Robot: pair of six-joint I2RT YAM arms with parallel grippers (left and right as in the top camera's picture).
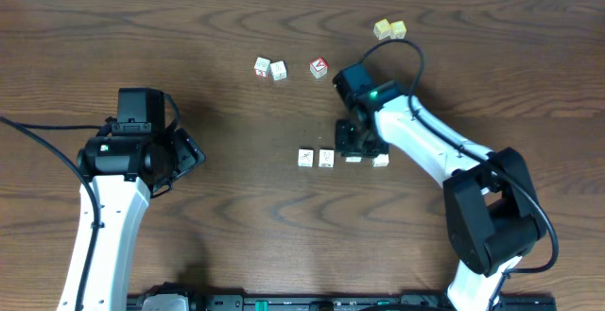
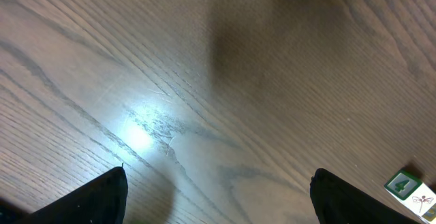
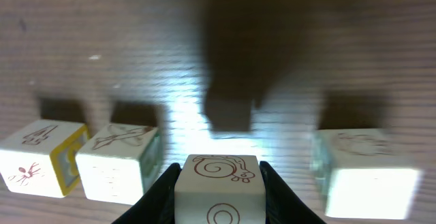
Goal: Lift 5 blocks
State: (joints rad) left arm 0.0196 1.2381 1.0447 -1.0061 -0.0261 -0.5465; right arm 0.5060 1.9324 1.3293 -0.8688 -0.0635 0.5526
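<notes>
The right gripper (image 1: 357, 146) reaches over the middle of the wooden surface (image 1: 227, 207) and is clenched on a small whitish block (image 3: 218, 183) with a brown spiral mark on its top. In the right wrist view its two dark fingers (image 3: 163, 191) press against the block's opposite sides. This spiral-marked block (image 1: 354, 159) sits in a short row of four, and the pictures do not show whether it is off the surface or still resting on it. Two neighbouring blocks (image 1: 316, 158) stand side by side on its left. In the wrist view the nearer one (image 3: 116, 163) shows a thin line drawing on top and the farther one (image 3: 41, 159) has a yellow-edged side. A fourth block (image 1: 380, 161) stands apart on its right and appears blurred in the wrist view. Farther up the surface a pair of whitish blocks (image 1: 270, 68) stands nearly touching, with a red-faced cube (image 1: 319, 67) just beside them to the right. Two pale yellow cubes (image 1: 389, 30) sit together near the far edge, beyond the right arm. The left gripper (image 1: 192, 155) is well apart from all of these on the left side, its jaws released and spread wide with only bare wood between them. At the lower right corner of its wrist view a cube with a green 4 (image 2: 409, 188) on one face is just visible, and it cannot be matched with certainty to any one block seen from above.
</notes>
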